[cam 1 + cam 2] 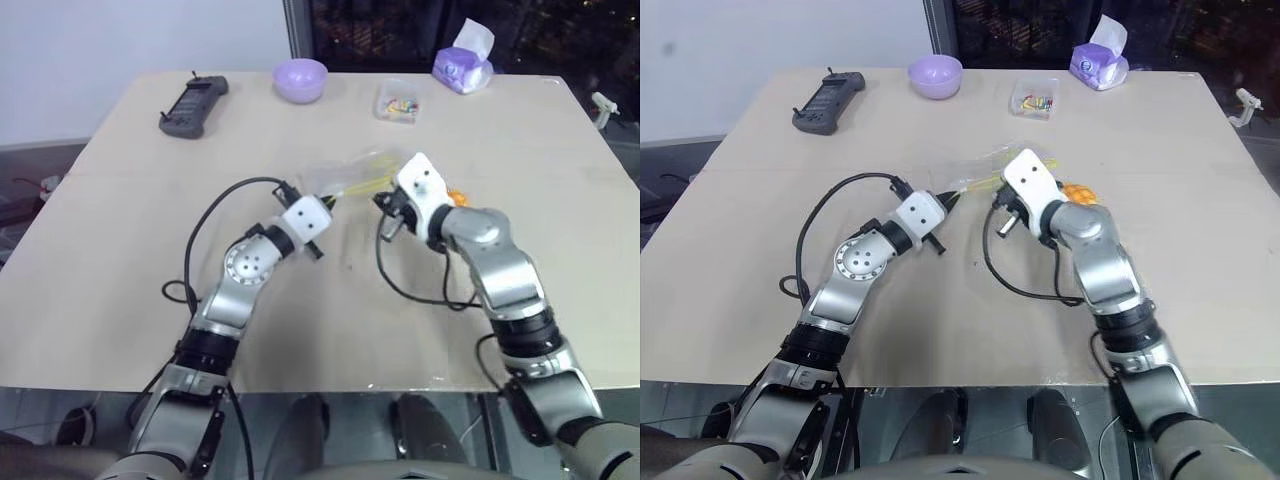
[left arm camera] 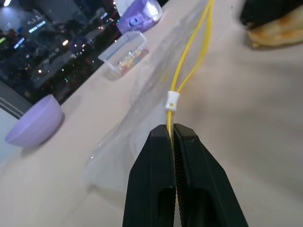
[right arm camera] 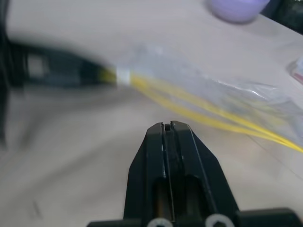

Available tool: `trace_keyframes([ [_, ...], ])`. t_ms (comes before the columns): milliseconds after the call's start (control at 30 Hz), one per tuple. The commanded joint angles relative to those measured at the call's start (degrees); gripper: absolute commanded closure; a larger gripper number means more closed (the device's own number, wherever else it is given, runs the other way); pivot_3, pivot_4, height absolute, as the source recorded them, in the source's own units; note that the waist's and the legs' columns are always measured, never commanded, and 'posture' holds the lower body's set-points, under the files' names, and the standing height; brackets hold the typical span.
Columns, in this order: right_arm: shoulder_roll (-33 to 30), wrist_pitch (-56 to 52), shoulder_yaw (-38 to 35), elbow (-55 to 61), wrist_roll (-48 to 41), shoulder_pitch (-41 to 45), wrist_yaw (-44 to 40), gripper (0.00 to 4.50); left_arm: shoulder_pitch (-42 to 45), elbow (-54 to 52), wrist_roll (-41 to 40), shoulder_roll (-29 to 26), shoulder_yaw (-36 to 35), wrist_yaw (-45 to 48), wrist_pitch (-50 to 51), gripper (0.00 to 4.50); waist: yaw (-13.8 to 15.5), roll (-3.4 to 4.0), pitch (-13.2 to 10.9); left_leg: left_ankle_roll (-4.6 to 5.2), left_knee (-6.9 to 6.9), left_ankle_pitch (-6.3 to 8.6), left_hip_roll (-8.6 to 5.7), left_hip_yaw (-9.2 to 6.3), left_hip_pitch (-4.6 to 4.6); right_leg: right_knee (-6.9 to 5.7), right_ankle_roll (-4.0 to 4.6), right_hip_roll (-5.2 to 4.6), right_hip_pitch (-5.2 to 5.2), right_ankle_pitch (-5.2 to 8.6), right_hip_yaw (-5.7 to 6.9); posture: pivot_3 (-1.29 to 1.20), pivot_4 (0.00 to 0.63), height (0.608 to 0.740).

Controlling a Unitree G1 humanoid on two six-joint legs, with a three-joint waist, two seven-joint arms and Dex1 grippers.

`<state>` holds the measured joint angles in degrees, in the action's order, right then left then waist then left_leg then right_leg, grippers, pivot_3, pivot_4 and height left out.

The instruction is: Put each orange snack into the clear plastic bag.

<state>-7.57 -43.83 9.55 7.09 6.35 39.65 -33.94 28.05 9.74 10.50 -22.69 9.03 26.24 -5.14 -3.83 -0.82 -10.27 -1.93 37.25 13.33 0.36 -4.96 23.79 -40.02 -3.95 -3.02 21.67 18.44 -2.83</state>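
Note:
The clear plastic bag (image 1: 350,175) is at the table's middle, its yellow seal strip (image 2: 191,52) held up off the table by my left gripper (image 2: 173,130). That gripper is shut on the strip's end, just behind the white slider (image 2: 172,100). My right gripper (image 3: 166,126) is shut with nothing between its fingers. It hovers just short of the bag's yellow edge and faces the left gripper (image 3: 57,71). One orange snack (image 1: 1077,192) lies on the table behind the right wrist, beside the bag and partly hidden by the arm.
At the table's far side stand a black handheld controller (image 1: 193,105), a purple bowl (image 1: 301,78), a small clear box of colourful bits (image 1: 397,102) and a purple tissue pack (image 1: 463,68). Black cables loop off both wrists over the near table.

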Motion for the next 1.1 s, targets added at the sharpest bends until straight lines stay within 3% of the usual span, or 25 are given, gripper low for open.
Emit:
trace_keyframes([
  [33, 2.83, -2.13, -2.92, -2.67, -2.69, 2.41, 4.50, 4.42, 0.70, -0.82, -0.96, -0.30, -0.84, 0.20, -1.43, 4.50, 0.18, 0.00, 0.00, -0.03, 0.00, -0.01, 0.00, 0.00, 0.00, 0.01, 0.00, -0.01, 0.00, 0.00, 0.00, 0.00, 0.150, 0.740],
  [467, 4.16, -0.11, -5.00, -9.43, -6.98, 4.65, 10.43, 4.42, -0.69, -2.51, -1.05, -0.25, 0.00, 0.74, -1.65, 4.50, 0.13, 0.01, 0.00, -0.02, -0.02, -0.01, -0.03, 0.02, 0.03, 0.03, 0.00, -0.04, 0.02, 0.00, 0.01, 0.00, 0.150, 0.740],
  [733, 1.23, -4.00, -2.84, -4.08, -11.28, 2.87, 5.81, 4.42, -0.10, -1.56, -1.02, -0.48, -0.57, 0.72, -2.06, 4.50, 0.06, 0.01, 0.00, 0.00, -0.02, 0.00, -0.03, 0.01, 0.04, 0.04, 0.00, -0.04, 0.01, 0.00, 0.01, 0.00, 0.150, 0.740],
  [1100, 2.52, -6.12, -4.34, -3.92, -15.19, 3.86, 8.94, 4.42, -0.06, -1.82, -1.13, -0.39, 0.03, 1.68, -2.24, 4.50, 0.00, 0.01, 0.00, 0.18, -0.02, 0.10, -0.03, 0.01, 0.03, 0.03, 0.00, -0.03, 0.01, 0.00, 0.02, 0.00, 0.150, 0.740],
])
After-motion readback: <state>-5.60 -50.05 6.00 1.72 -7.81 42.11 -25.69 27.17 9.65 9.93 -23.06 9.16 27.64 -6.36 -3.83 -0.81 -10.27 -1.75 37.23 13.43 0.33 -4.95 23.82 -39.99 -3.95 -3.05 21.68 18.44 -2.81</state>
